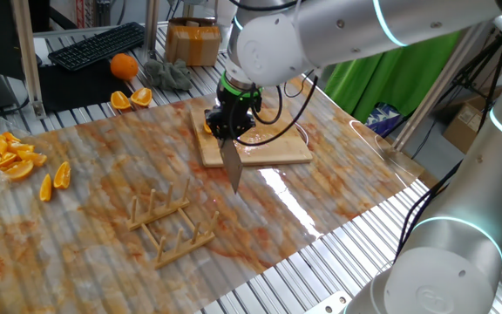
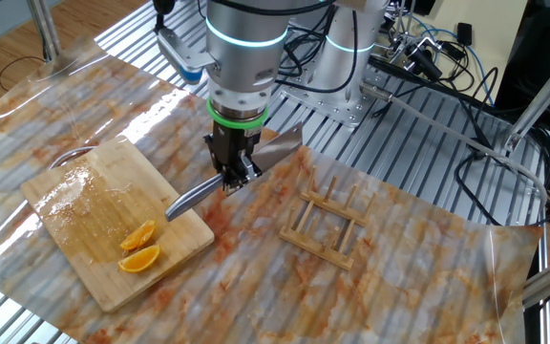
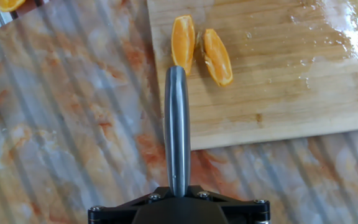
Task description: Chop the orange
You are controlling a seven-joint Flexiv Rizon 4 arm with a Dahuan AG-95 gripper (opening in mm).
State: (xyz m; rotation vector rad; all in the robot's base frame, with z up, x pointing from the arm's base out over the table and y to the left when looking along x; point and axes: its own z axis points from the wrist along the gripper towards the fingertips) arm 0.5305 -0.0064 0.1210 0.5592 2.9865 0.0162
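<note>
Two small cut pieces of the orange point(image 3: 183, 38) point(image 2: 138, 234) lie side by side on the wooden cutting board point(image 3: 291, 81) point(image 2: 84, 205) point(image 1: 273, 150), near its edge. My gripper point(image 3: 178, 190) point(image 2: 235, 177) point(image 1: 227, 131) is shut on the handle of a steel knife point(image 3: 178, 124) point(image 2: 199, 196) point(image 1: 231, 167). The blade points away from the hand, and in the hand view the end of the handle lies over the near end of the left piece. In the fixed views the knife hangs a little above the board's edge. In one fixed view the hand hides the pieces.
A wooden rack point(image 1: 168, 222) point(image 2: 325, 227) stands on the marbled mat beside the board. At the far left are a heap of orange wedges point(image 1: 7, 155) and two loose wedges point(image 1: 53, 181). A whole orange point(image 1: 124, 65), two halves point(image 1: 132, 98), a grey cloth point(image 1: 168, 74) and a keyboard point(image 1: 98, 44) sit at the back.
</note>
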